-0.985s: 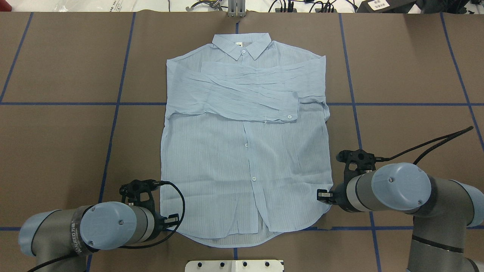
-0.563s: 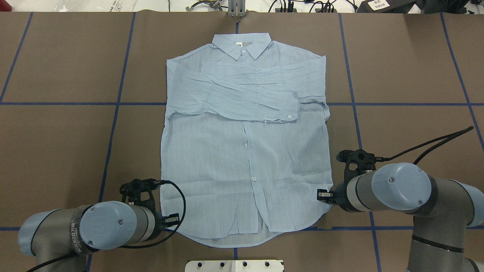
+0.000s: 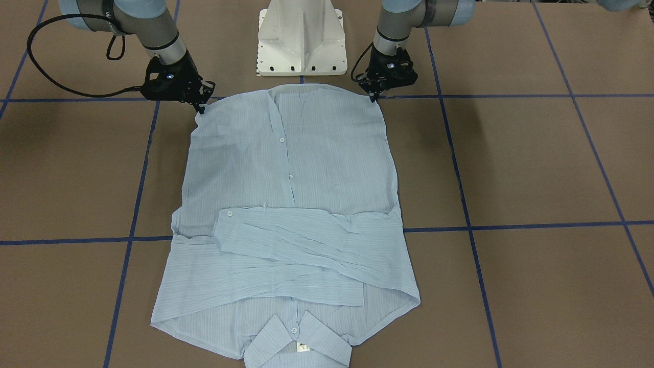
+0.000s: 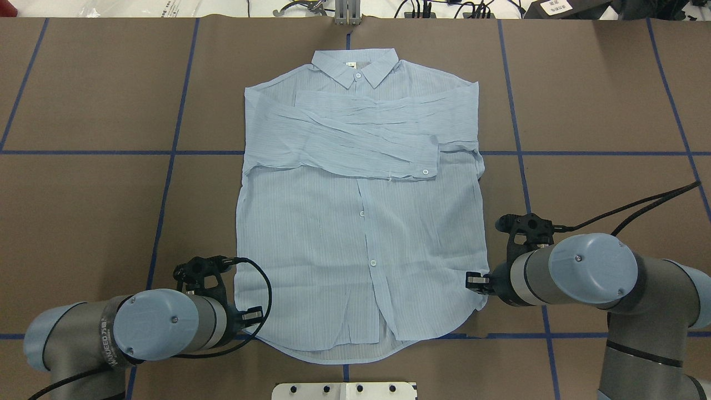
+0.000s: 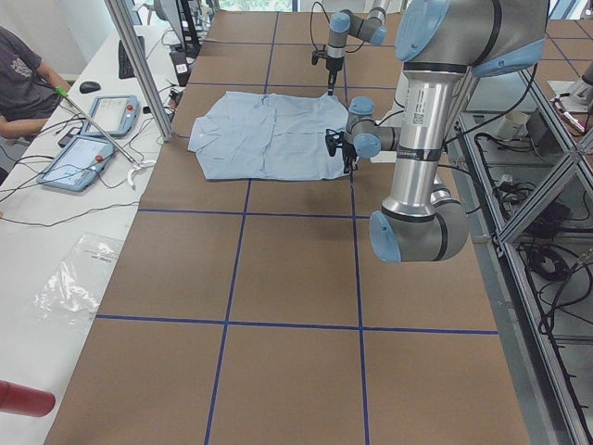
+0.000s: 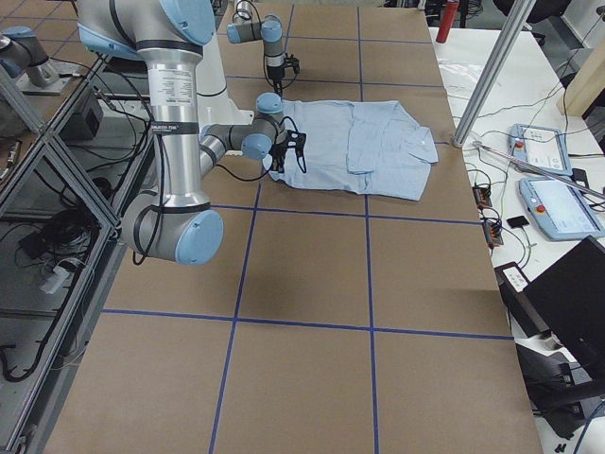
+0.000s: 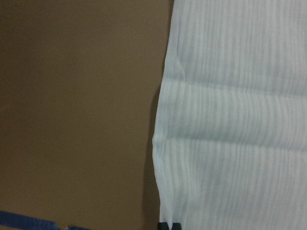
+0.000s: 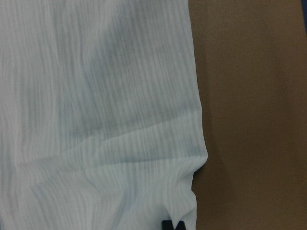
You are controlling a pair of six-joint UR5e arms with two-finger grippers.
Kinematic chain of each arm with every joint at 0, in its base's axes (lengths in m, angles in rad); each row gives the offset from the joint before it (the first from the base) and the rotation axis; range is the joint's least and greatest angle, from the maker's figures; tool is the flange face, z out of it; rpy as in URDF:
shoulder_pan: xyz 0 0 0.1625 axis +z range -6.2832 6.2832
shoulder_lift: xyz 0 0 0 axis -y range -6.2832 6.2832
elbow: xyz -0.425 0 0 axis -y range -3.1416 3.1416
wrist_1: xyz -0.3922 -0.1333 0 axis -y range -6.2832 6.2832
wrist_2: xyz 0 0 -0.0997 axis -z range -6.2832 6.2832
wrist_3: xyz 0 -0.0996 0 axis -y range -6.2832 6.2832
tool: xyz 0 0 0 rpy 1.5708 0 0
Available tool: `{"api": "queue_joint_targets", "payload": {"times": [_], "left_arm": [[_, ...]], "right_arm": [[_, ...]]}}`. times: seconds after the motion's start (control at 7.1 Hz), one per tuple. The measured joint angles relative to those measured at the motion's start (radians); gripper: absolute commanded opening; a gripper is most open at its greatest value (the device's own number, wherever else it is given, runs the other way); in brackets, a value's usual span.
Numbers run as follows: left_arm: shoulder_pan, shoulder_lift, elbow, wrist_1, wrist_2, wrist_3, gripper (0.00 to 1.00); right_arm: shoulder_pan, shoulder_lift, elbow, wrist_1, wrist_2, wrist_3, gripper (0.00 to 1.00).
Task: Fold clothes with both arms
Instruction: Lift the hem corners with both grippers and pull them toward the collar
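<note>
Thin pale-blue striped cloth shirt [image 4: 361, 244]: light woven fabric, matt, finely ribbed, creased. Small white shirt buttons [image 4: 372, 261]: smooth, slightly glossy. Brown table covering [image 4: 83, 222]: matt, paper-like, with blue tape lines [image 4: 166, 183]. Grey tubular arms [image 4: 661, 283]: smooth satin finish. Light-blue joint caps [image 4: 591, 266]: smooth, plastic-looking. White pedestal base [image 3: 301, 41]: painted metal, low sheen.

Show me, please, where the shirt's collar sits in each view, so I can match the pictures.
Exterior front-facing: collar of the shirt, bottom centre.
Overhead exterior: top centre.
Exterior left: the shirt's left end, small.
Exterior right: the shirt's right end.
Left wrist: not in it, only a shirt edge.
Right wrist: not in it, likewise.
Shared landmark: the folded sleeve lying across the chest, next to the collar.
</note>
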Motion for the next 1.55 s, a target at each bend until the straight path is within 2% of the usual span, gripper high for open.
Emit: {"api": "queue_joint_targets", "payload": {"times": [0.42,1.55], "left_arm": [[-0.037,0.004,-0.013,0.000,-0.002,0.064,0.00],[-0.098,0.011,-0.050,0.000,-0.040,0.162,0.00]], "right_arm": [[0.036,0.027,-0.001,-0.001,0.015,-0.006,0.00],[0.179,0.044,0.000,0.000,0.153,-0.013,0.00]]}}
